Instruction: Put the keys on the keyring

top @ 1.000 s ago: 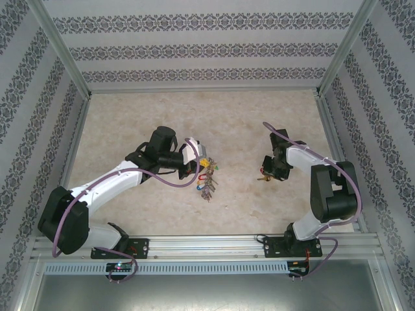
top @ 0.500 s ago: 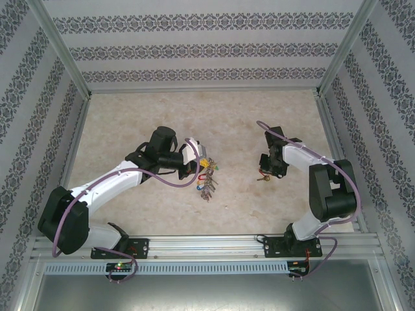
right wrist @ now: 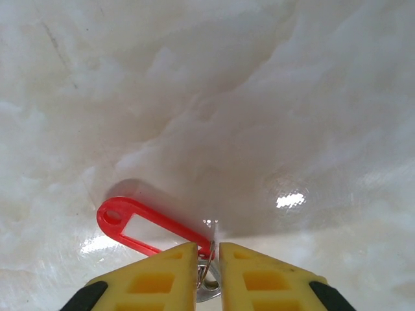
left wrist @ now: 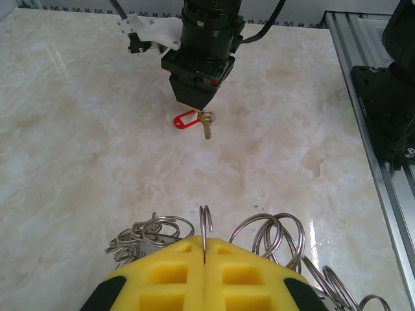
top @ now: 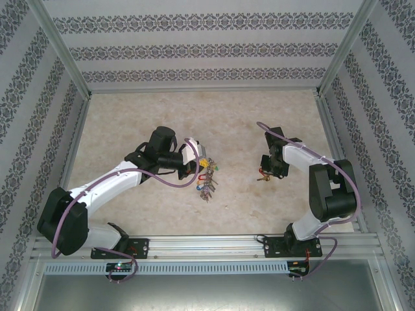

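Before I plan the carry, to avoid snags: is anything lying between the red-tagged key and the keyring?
Nothing visible: only bare table separates the red-tagged key, at the right gripper, from the keyring.

On the pale marbled worktop (top: 233, 123), the left claw (top: 193, 168) sits against the big grey metal keyring (top: 207, 182) fringed with small colour-tagged keys, while well apart to its right the right claw (top: 266, 170) points down onto small red-tagged keys (top: 260, 177).

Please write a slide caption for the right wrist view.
The right gripper is part open around a small silver key with a red plastic tag close to the pale marble table.
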You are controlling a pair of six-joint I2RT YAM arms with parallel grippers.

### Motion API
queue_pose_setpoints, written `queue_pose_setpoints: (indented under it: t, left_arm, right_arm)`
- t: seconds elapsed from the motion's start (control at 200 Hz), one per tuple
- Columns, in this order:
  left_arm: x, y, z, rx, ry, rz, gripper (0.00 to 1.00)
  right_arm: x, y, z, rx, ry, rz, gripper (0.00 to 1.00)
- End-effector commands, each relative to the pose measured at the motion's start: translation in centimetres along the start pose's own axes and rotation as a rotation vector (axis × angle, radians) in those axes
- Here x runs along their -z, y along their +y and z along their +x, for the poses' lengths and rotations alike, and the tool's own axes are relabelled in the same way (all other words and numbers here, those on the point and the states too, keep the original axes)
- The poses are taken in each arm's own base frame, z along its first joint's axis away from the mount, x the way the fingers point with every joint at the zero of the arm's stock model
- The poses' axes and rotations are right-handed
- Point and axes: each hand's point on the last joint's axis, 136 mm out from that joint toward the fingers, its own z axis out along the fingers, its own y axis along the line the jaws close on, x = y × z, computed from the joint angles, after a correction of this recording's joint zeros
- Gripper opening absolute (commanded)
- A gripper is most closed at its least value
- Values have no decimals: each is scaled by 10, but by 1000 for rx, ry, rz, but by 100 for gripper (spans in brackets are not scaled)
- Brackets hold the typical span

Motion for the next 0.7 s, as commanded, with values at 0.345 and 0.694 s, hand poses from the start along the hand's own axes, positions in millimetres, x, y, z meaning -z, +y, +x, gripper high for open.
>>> queue_pose_setpoints:
  t: [0.345,0.694]
  left_arm:
    - [10,-1,-26,-57,-54,-8,0]
    - [11,-1,-25,-57,-50,-8,0]
  right_arm:
    - [3,5,-1,3,6,-7,17]
    - [2,5,1,-5,13,-9,17]
